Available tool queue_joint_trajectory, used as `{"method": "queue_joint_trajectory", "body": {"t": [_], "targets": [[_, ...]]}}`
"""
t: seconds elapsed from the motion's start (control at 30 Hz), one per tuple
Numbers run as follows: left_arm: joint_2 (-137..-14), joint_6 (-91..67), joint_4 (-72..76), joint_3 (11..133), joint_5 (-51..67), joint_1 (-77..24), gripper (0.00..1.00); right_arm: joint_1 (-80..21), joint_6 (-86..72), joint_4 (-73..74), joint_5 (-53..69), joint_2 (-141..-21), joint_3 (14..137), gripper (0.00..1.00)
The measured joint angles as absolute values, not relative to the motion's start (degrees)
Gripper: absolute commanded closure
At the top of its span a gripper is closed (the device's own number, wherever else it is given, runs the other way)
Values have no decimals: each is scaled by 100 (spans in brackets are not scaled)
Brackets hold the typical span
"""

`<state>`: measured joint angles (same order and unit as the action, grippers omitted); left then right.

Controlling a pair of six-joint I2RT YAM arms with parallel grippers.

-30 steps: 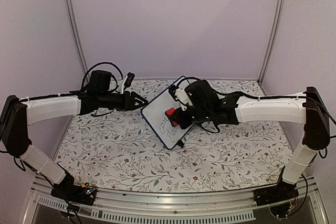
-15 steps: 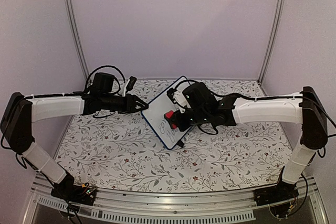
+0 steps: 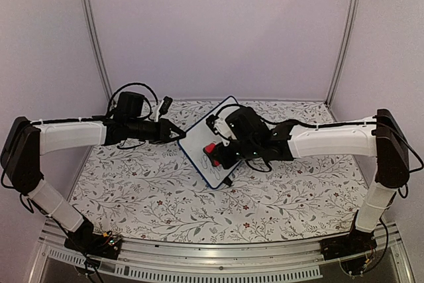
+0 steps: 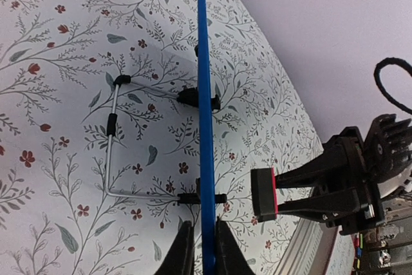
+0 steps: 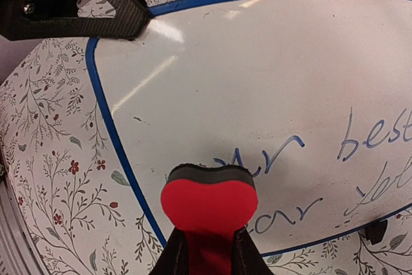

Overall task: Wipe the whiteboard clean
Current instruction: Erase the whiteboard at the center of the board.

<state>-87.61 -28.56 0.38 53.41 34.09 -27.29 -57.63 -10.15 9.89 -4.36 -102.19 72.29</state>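
The whiteboard [image 3: 199, 138] stands propped up on the flowered table, its blue frame edge-on [image 4: 203, 94] in the left wrist view. Blue handwriting [image 5: 360, 140] covers its lower right part. My left gripper [image 3: 180, 135] [image 4: 205, 249] is shut on the board's frame at the left edge, and its fingers [image 5: 109, 4] show at that edge in the right wrist view. My right gripper [image 3: 215, 150] [image 5: 207, 249] is shut on a red eraser [image 5: 208, 204] [image 4: 262, 194] with dark felt facing the board. A small gap shows between felt and board.
A wire stand [image 4: 111, 140] with black clips props the board from behind. Purple walls close in the back and sides, with metal posts [image 3: 93, 31] at the corners. A metal rail [image 3: 199, 273] runs along the table's near edge.
My left gripper has closed its jaws on the whiteboard's left edge. My right gripper, with the eraser in it, has shifted left and slightly down across the board's face.
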Motion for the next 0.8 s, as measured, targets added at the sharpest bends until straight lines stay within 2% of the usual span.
{"method": "queue_joint_trajectory", "body": {"t": [0.33,0.8], "targets": [[-8759,-2867,54,5341,3422,-2729,96,-5887,-939,1009,-443,-10586,7741,94],[-8755,-2882,56,5341,3415,-2724,97,-6049,-698,1166,-462,-10967,7913,94]]}}
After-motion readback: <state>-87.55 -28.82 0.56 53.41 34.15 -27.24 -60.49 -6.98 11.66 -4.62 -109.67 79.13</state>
